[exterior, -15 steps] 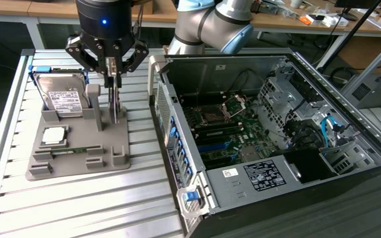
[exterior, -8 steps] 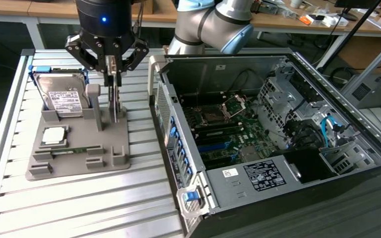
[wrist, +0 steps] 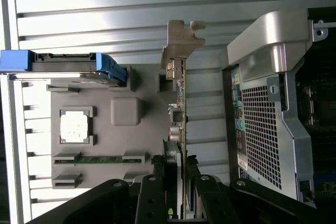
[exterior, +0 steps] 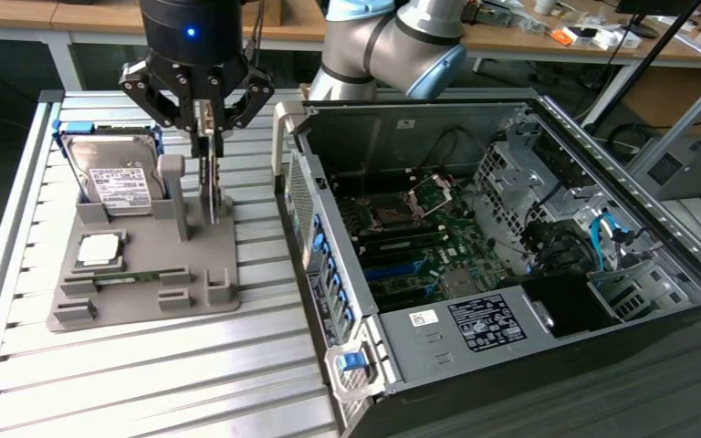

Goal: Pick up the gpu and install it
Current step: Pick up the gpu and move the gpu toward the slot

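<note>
The gpu (exterior: 212, 187) is a thin card seen edge-on, standing upright over the right part of the grey holder (exterior: 143, 306) on the slatted table. My gripper (exterior: 208, 123) comes down from above and is shut on the card's upper edge, one finger on each face. In the wrist view the gpu (wrist: 181, 103) runs away from the gripper (wrist: 176, 174), with its silver end bracket (wrist: 181, 40) at the far end. Whether the card's lower edge still touches the holder I cannot tell.
The holder also carries a silver hard drive (exterior: 120, 178) in a blue frame, a square CPU chip (exterior: 99, 248) and a memory stick (exterior: 143, 275). The open computer case (exterior: 509, 228) lies on the exterior view's right, its motherboard (exterior: 412, 246) exposed.
</note>
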